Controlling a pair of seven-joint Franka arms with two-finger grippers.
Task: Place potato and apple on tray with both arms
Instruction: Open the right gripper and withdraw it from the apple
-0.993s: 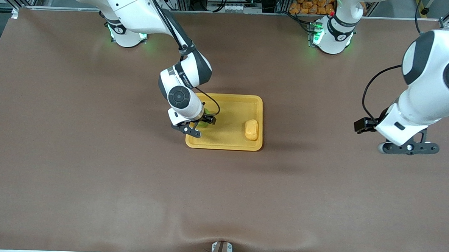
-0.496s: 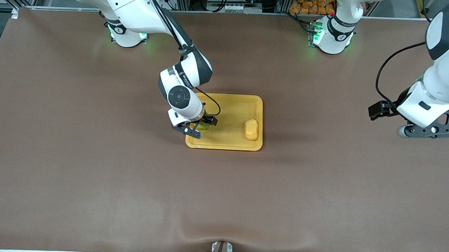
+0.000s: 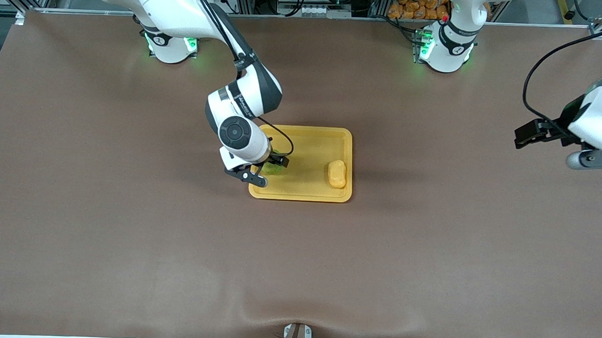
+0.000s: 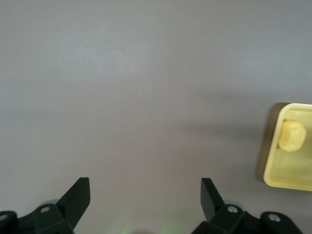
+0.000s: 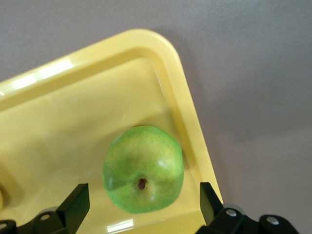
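While one apple (image 3: 273,169) and one potato (image 3: 337,173) lie on the single tray (image 3: 312,139), apple toward the right arm's end, potato toward the left arm's, my right claw (image 5: 141,207) hangs spread wide over the apple. My left claw (image 4: 146,197), also spread, hangs over bare table (image 3: 429,246), well apart from the tray.

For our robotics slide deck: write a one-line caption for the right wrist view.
Open right gripper above the green apple resting near one end of the yellow tray.
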